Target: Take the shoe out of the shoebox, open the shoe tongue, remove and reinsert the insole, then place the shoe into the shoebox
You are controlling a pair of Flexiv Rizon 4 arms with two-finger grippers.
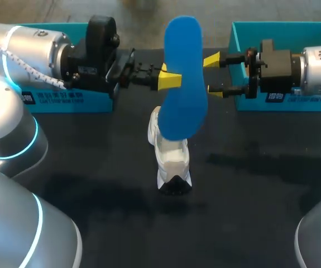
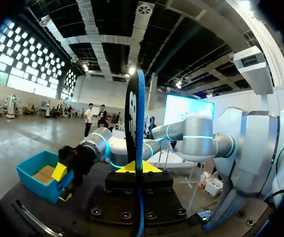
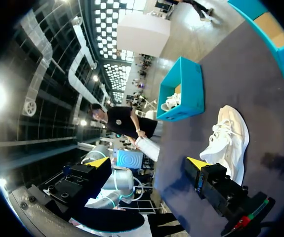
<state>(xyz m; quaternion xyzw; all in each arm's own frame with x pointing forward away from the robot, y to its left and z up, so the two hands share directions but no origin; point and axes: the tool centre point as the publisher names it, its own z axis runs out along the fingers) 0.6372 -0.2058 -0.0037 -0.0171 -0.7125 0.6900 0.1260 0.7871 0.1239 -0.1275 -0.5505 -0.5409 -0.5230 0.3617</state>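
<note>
My left gripper is shut on a blue insole and holds it in the air above the table's middle. In the left wrist view the insole stands edge-on, pinched between the yellow tips of the left gripper. Under it a white shoe lies on the black table, its dark heel toward the front edge. My right gripper is open just to the right of the insole, apart from it. The right wrist view shows the shoe ahead of the right gripper, whose fingers stand wide apart.
A teal shoebox stands at the back left, mostly behind my left arm; in the right wrist view this box shows something white inside. A second teal box stands at the back right.
</note>
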